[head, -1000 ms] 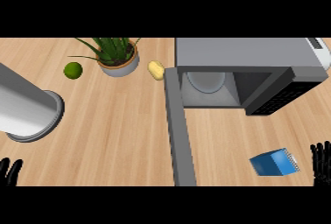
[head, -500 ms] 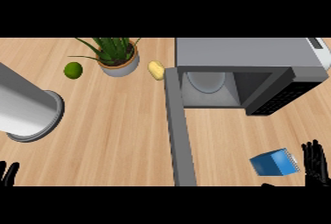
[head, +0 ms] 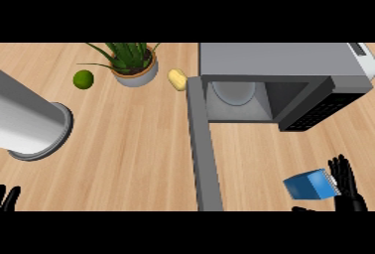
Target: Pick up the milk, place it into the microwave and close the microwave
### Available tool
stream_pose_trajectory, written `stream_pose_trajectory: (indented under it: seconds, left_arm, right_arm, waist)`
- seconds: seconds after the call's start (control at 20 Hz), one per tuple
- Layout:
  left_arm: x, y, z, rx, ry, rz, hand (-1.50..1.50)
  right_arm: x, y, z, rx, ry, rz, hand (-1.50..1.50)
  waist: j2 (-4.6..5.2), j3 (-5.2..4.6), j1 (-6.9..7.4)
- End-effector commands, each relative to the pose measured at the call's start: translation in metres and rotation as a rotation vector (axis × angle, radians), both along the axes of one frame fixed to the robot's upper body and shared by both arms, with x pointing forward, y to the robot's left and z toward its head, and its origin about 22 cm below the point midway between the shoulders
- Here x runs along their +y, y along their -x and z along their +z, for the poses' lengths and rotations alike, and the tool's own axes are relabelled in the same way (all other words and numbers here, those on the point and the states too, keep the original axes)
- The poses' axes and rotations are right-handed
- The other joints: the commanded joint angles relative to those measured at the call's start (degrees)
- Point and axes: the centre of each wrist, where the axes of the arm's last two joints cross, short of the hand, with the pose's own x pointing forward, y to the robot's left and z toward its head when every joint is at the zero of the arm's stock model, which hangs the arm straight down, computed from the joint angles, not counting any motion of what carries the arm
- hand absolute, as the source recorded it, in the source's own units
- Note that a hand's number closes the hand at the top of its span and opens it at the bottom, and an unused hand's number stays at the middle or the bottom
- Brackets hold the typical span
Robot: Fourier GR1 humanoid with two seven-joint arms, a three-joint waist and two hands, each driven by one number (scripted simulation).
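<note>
Blue milk carton [head: 309, 184] stands on the desk [head: 132, 149], lower right, in front of the microwave [head: 282, 79], whose door [head: 203, 149] is swung open. Right robot hand [head: 344, 181] just beside carton, fingers straight, possibly touching. Left robot hand [head: 9, 197] at lower-left edge, fingers up, resting.

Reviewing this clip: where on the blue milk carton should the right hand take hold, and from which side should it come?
Probably across the two upright side faces of the milk carton, coming from its right, where the right hand already sits with fingers open beside it. The carton is a small box turned at a slant to the counter's edge, so its flat opposite faces suit thumb and fingers. That also leaves the path to the open microwave free.
</note>
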Motion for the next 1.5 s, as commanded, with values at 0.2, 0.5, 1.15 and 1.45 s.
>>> stream_pose_trajectory:
  seconds: [0.2,0.5,1.15,1.45]
  left_arm:
    - [-0.002,-0.002,0.0,0.009,0.01,0.011,-1.5]
    - [0.014,0.001,-0.014,-0.005,0.001,0.016,-1.5]
    - [0.013,0.003,-0.011,-0.005,0.012,0.017,-1.5]
    - [0.003,0.0,-0.01,-0.005,0.002,-0.02,-1.5]
  right_arm:
    - [0.002,0.005,-0.028,-0.025,-0.03,0.019,-1.5]
    - [0.002,-0.017,-0.021,-0.081,-0.09,-0.003,-1.5]
    - [0.021,-0.036,-0.014,-0.184,-0.327,0.089,1.5]
    - [0.067,-0.126,0.018,-0.107,-0.287,0.214,1.5]
  waist:
    - [0.03,0.03,-0.03]
    - [0.0,0.01,0.0]
    - [-0.07,0.0,-0.2]
    - [0.22,0.09,1.19]
